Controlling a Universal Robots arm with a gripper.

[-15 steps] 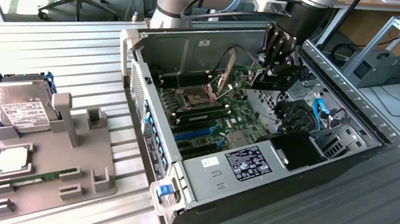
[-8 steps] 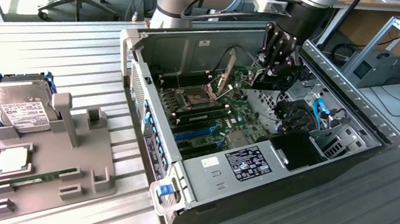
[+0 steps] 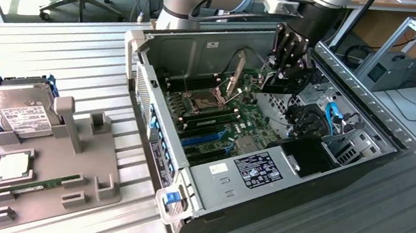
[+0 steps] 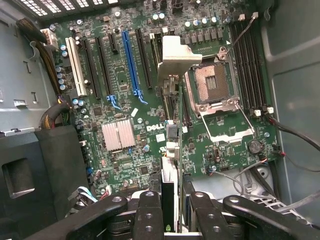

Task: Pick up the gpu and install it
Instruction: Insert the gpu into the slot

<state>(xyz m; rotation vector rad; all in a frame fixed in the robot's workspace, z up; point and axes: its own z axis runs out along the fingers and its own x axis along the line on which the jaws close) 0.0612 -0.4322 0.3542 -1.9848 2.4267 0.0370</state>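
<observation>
The gpu (image 4: 171, 150) is a slim dark card seen edge-on in the wrist view, with its silvery bracket (image 4: 177, 55) at the far end. My gripper (image 4: 173, 200) is shut on it, one black finger on each face. The card hangs above the green motherboard (image 4: 120, 105), between the blue slot (image 4: 131, 60) and the open processor socket (image 4: 212, 82), touching neither. In the exterior view my gripper (image 3: 291, 51) reaches down into the open computer case (image 3: 210, 174) at its far side, and the gpu (image 3: 286, 81) shows as a dark plate under the fingers.
On the exterior view's left, a grey holder (image 3: 73, 166) carries a hard drive (image 3: 18, 107), a processor (image 3: 12, 167) and a green memory stick (image 3: 41, 183). Inside the case are a black shroud (image 3: 307, 154), a blue cable (image 3: 331, 117) and loose wires (image 4: 290, 135) near the socket.
</observation>
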